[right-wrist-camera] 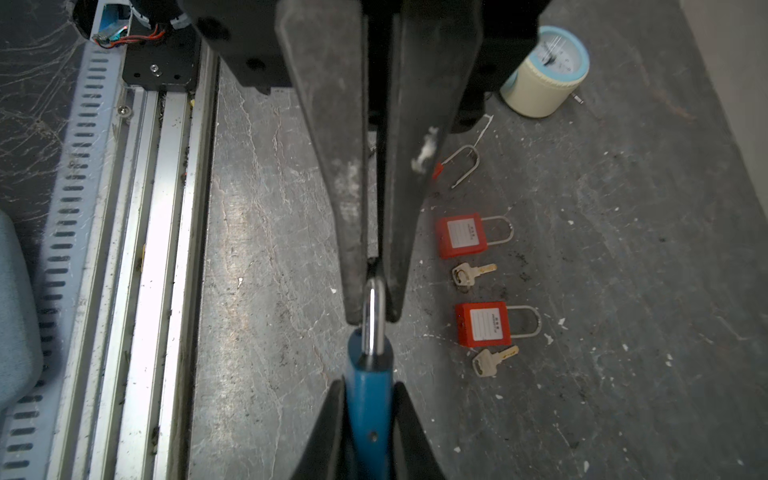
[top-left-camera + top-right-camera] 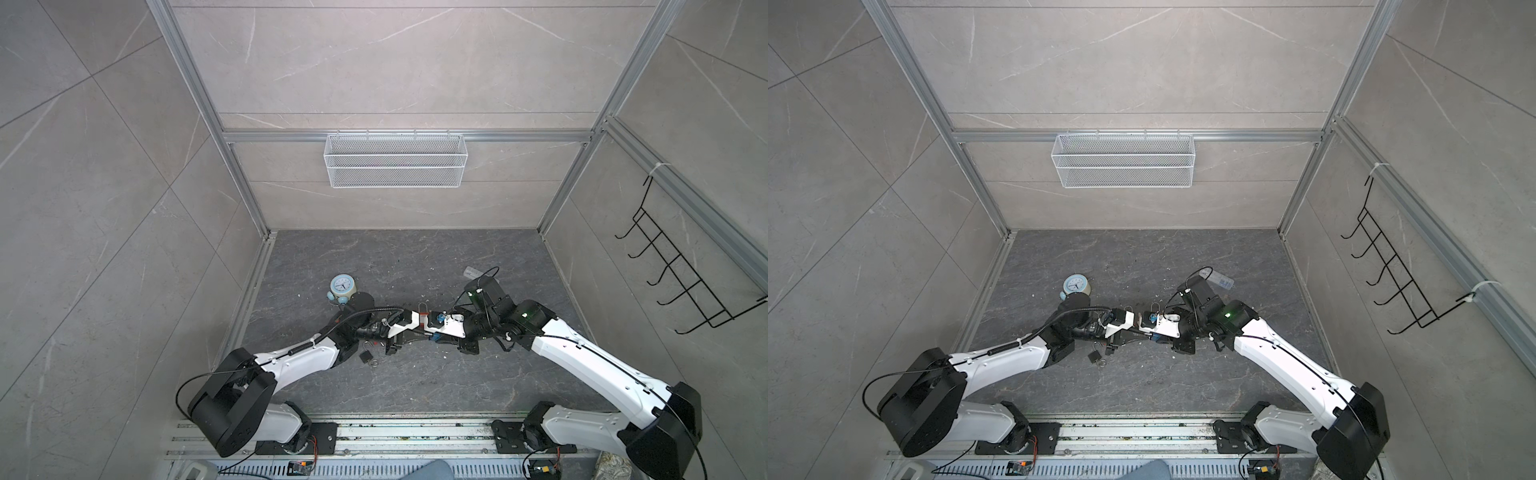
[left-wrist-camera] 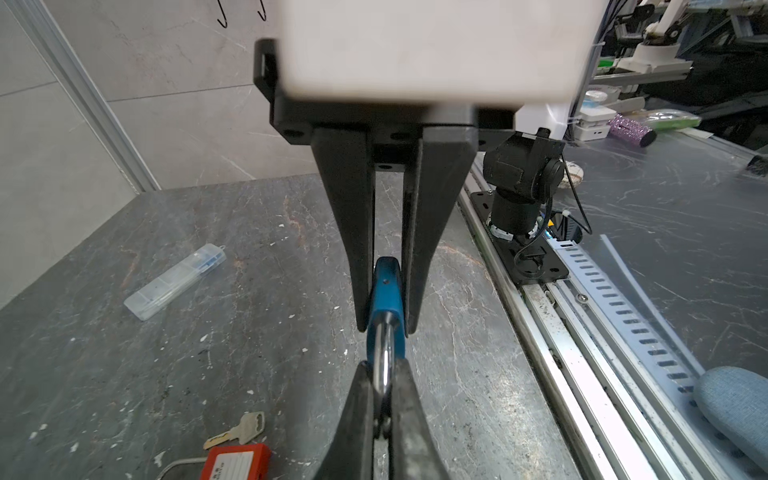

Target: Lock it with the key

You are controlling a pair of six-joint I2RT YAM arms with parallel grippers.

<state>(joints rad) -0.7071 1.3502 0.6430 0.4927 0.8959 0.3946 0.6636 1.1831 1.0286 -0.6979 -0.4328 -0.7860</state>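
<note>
Between left end effector [image 3: 382,415] and right end effector [image 1: 369,384] hangs blue padlock [image 3: 385,291].

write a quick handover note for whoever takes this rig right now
Left pincer: shut on the shackle of the blue padlock.
Right pincer: shut on its blue body, lifted off the table.
Two keys lie on the table beside two red padlocks.
Done: padlock gripped by both. Left: no key held yet; keying and locking remain.
</note>
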